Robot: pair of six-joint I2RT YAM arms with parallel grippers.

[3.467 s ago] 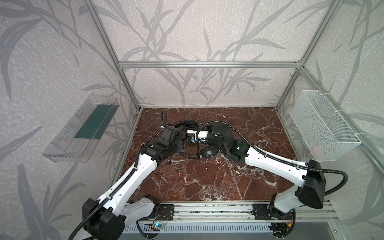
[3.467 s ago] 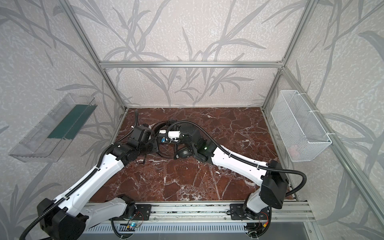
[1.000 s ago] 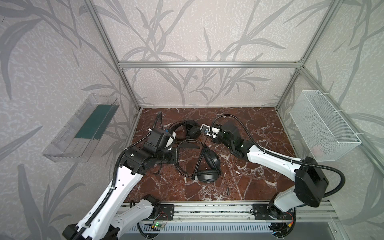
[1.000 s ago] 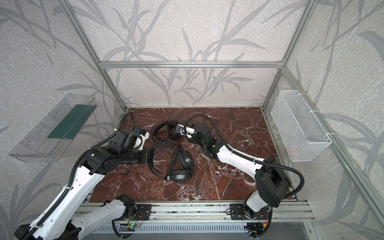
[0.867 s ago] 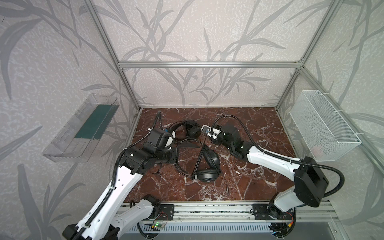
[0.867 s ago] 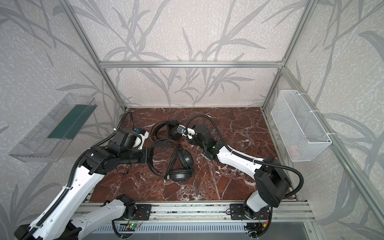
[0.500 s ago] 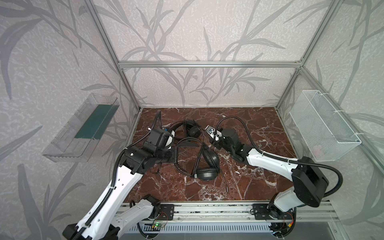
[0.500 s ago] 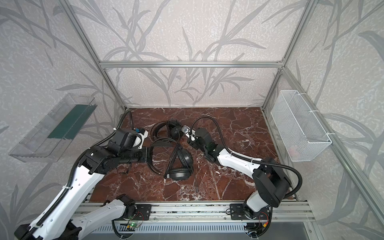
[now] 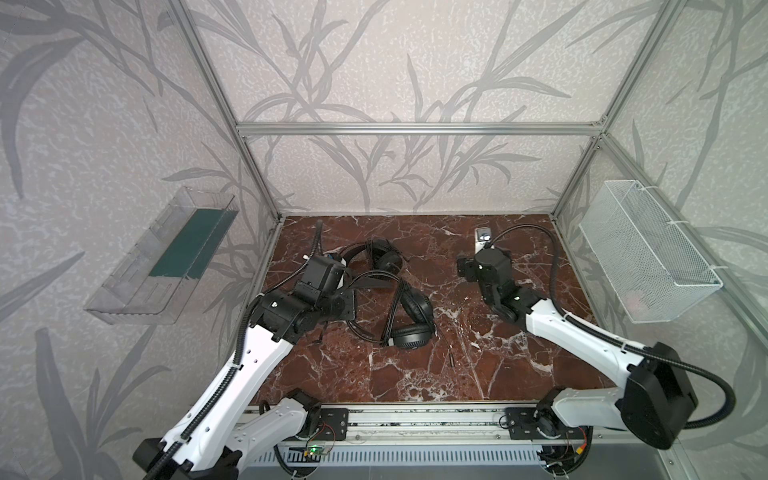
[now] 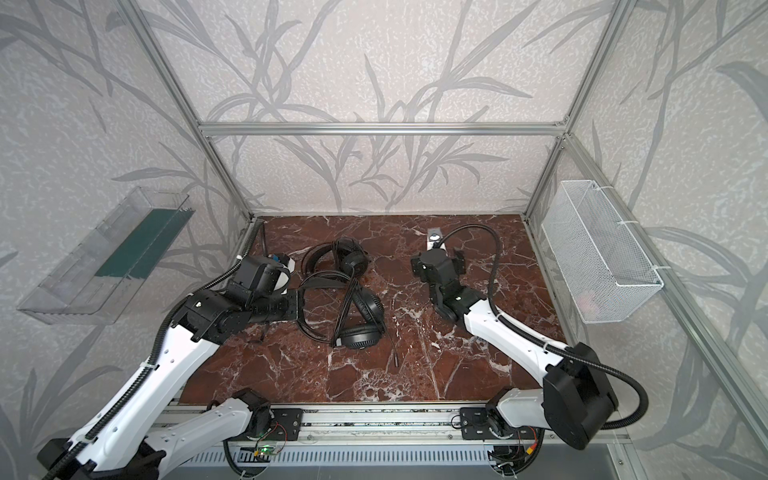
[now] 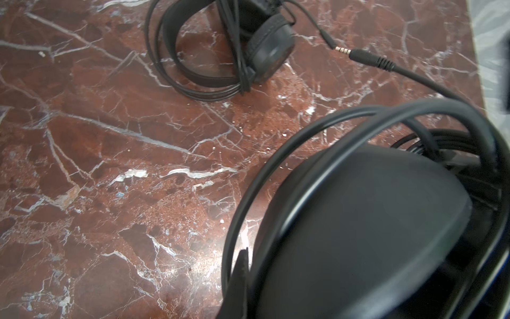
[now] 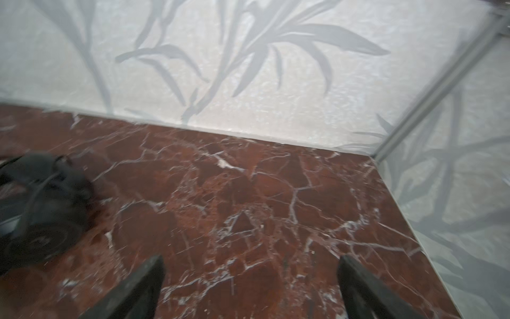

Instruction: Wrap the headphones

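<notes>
The near headphones (image 9: 409, 318) hang from the left gripper above the table, cable looped round the earcups with its plug (image 9: 450, 360) trailing loose; the far headphones (image 9: 376, 259) sit behind them, already bundled. The right gripper (image 12: 249, 287), which was at the pile a second ago, has moved away to the right with jaws spread and empty (so it has let go). The left gripper (image 9: 351, 305) stays pressed together at the headband's edge, pinching the band. The wire basket (image 9: 648, 253) and clear tray (image 9: 124, 299) hang well aside.
</notes>
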